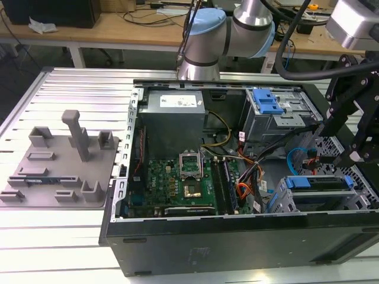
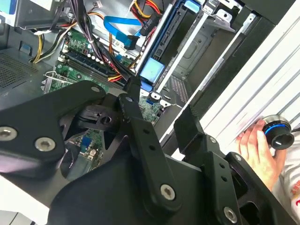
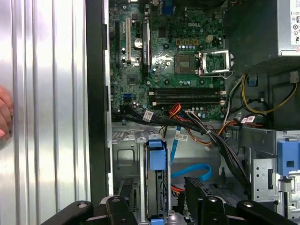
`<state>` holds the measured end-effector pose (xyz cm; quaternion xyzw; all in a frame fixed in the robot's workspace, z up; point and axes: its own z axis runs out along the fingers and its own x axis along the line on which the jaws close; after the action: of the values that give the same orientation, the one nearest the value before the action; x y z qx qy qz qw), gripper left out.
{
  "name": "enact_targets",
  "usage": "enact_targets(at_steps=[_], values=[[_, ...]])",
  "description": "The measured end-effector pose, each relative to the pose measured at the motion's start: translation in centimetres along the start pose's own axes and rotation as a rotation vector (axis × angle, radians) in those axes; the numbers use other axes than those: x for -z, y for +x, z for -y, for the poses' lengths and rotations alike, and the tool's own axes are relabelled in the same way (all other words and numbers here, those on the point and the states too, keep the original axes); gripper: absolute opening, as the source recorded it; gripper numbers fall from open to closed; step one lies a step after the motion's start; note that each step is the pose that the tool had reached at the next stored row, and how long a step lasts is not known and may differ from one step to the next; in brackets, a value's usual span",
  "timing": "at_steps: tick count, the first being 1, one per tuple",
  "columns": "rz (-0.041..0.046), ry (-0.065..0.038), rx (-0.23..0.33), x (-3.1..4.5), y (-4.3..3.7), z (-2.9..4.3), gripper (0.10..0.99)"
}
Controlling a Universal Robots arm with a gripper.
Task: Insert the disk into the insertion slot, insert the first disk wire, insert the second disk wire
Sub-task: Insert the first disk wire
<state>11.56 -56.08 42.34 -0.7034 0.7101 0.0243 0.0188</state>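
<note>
The disk, in its bright blue carrier, sits in the insertion slot, a grey cage at the case's corner on the exterior view's right. Both wrist views show the carrier's blue edge. My gripper hangs just above it, open, its black fingers on either side of the disk, holding nothing. The second disk wire loops light blue beside the slot. The first disk wire lies close by. Whether either plug is seated I cannot tell.
A larger cage with a blue latch stands behind the slot. The motherboard and power supply take up the case's left. A grey fixture plate lies outside. A person's hand rests on the slatted table.
</note>
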Motion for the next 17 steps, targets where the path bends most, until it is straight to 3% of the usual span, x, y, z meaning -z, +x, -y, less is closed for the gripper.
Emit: enact_targets(at_steps=[9,10,12,13,14,16,17], values=[[0.0002,0.0,0.0,-0.02,-0.01,0.0,0.561],[-0.003,0.0,0.0,-0.08,-0.46,0.0,0.561],[-0.0266,0.0,0.0,-0.1,-1.4,-0.01,0.561],[-0.0541,0.001,0.0,-0.16,-2.13,-0.02,0.561],[-0.074,0.001,-0.001,-0.2,-2.86,-0.02,0.561],[-0.1001,0.001,-0.001,-0.32,-3.94,-0.04,0.561],[-0.1326,0.001,-0.001,-0.37,-4.59,-0.04,0.561]])
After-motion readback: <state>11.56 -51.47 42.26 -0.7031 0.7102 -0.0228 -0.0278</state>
